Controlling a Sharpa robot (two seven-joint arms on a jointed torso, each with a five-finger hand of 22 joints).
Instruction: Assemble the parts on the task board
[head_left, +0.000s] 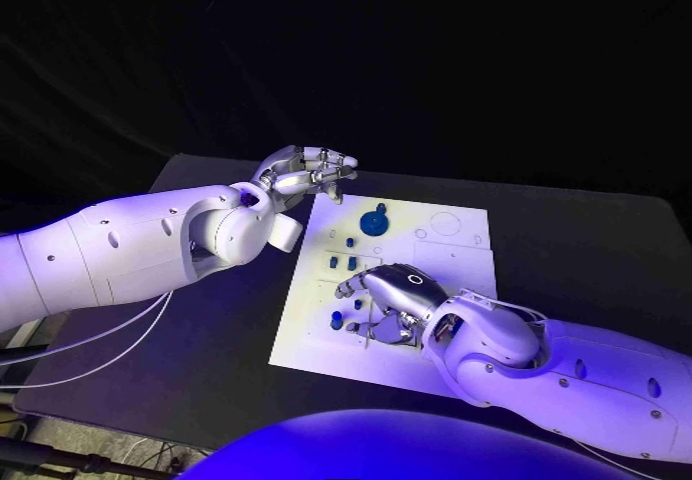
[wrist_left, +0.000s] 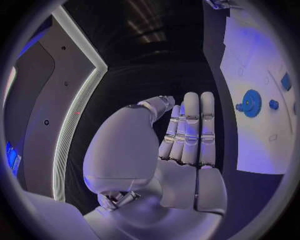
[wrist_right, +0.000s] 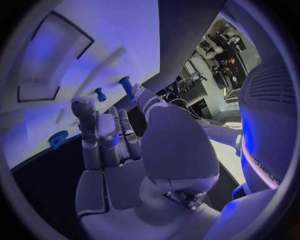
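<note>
Black table (head_left: 577, 240), parts (head_left: 335, 322) beside right robot hand (head_left: 392, 292)

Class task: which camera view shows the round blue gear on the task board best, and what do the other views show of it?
The left wrist view: the blue gear shows its toothed rim and centre hub, unobstructed, on the task board. The head view shows it smaller. In the right wrist view I cannot make it out.

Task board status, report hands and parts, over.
Left hand empty off board's far corner. Right hand over task board, holding nothing visible. Blue gear seated. Nothing blocking.
</note>
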